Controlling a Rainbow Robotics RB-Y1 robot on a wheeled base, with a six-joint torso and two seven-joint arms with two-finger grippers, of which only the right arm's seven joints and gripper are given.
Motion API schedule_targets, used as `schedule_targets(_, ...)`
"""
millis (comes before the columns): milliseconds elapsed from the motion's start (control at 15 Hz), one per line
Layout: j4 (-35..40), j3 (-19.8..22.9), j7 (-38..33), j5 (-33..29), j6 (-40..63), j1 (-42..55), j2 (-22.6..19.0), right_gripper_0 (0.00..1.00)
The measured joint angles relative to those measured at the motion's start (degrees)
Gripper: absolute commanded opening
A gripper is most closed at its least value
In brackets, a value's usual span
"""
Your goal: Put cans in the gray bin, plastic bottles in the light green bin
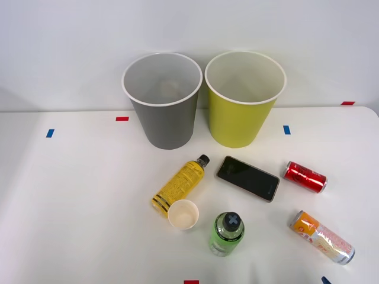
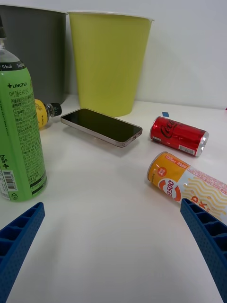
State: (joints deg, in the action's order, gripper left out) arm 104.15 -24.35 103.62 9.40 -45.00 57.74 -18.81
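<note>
The gray bin point(image 1: 162, 100) and the light green bin point(image 1: 244, 97) stand side by side at the back of the white table. A yellow bottle point(image 1: 180, 183) lies on its side before the gray bin. The green bottle point(image 1: 226, 234) stands upright near the front edge. A red can point(image 1: 305, 177) and an orange-topped can point(image 1: 321, 237) lie on their sides at the right. In the right wrist view, my right gripper point(image 2: 113, 246) is open just above the table, its blue fingers point(image 2: 208, 236) at the corners. The orange-topped can point(image 2: 187, 182) lies by one finger and the green bottle point(image 2: 19, 137) stands beside the other.
A black phone point(image 1: 247, 178) lies flat between the yellow bottle and the red can. A small cream paper cup point(image 1: 183, 214) stands upright by the yellow bottle's base. Red and blue tape marks dot the table.
</note>
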Motion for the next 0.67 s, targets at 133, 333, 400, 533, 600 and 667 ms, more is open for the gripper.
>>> schedule_targets(133, 0.0, 0.0, 0.0, 0.0, 0.0, 0.0, 0.0, 1.00)
schedule_targets(333, 0.0, 0.0, 0.0, 0.0, 0.0, 0.0, 0.0, 1.00)
schedule_targets(400, 0.0, 0.0, 0.0, 0.0, 0.0, 0.0, 0.0, 1.00)
schedule_targets(533, 0.0, 0.0, 0.0, 0.0, 0.0, 0.0, 0.0, 1.00)
schedule_targets(600, 0.0, 0.0, 0.0, 0.0, 0.0, 0.0, 0.0, 1.00)
schedule_targets(667, 0.0, 0.0, 0.0, 0.0, 0.0, 0.0, 0.0, 1.00)
